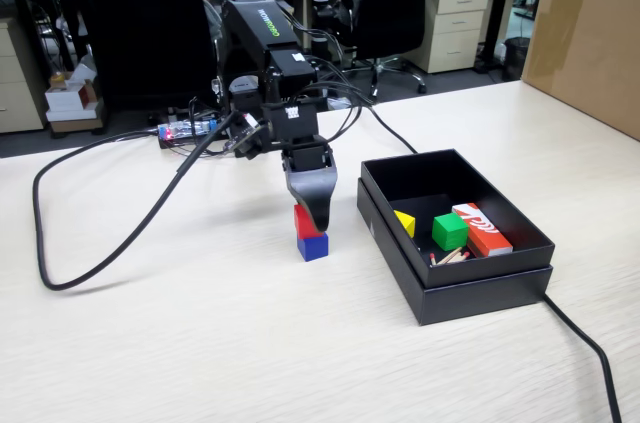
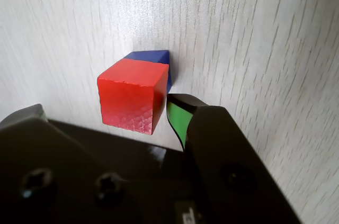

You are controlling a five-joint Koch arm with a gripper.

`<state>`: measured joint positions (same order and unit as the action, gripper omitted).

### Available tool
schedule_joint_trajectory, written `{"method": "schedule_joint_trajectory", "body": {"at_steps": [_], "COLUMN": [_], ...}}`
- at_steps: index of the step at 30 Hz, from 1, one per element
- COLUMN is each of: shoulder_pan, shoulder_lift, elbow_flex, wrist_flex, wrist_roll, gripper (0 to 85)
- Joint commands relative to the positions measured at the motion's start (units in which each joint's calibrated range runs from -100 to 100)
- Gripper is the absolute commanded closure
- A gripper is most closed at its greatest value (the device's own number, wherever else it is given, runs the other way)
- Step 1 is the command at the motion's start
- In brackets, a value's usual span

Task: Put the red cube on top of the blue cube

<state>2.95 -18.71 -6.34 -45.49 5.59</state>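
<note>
The red cube (image 2: 132, 97) sits on top of the blue cube (image 2: 151, 56), slightly off-centre, so only a strip of blue shows behind it in the wrist view. In the fixed view the red cube (image 1: 301, 221) is partly covered by the black jaw, with the blue cube (image 1: 313, 247) on the table beneath it. My gripper (image 2: 103, 110) is open and straddles the red cube. Its green-padded finger (image 2: 179, 118) is close beside the cube's right edge. The other finger (image 2: 29, 115) stands well clear on the left. The gripper (image 1: 310, 215) points straight down over the stack.
A black open box (image 1: 455, 288) lies right of the stack and holds a yellow piece (image 1: 404, 222), a green cube (image 1: 449, 231) and a red-orange and white box (image 1: 482, 228). A black cable (image 1: 100, 253) loops across the table on the left. A cardboard box (image 1: 590, 33) stands at the back right.
</note>
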Motion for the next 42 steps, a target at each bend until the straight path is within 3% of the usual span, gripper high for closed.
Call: {"method": "schedule_joint_trajectory", "body": {"at_steps": [1, 15, 27, 34, 42], "shoulder_pan": [0.1, 0.6, -0.7, -0.7, -1.2], "shoulder_lift": [-5.6, -23.6, -55.2, -69.0, -79.3], "elbow_flex": [1.8, -3.9, -29.3, -49.0, -68.5], "wrist_flex": [1.0, -2.8, -2.5, 6.2, 25.3], "wrist_roll": [-0.1, -0.1, -3.3, -4.9, -5.1], "gripper": [39.0, 37.8, 36.6, 37.4, 37.9]}}
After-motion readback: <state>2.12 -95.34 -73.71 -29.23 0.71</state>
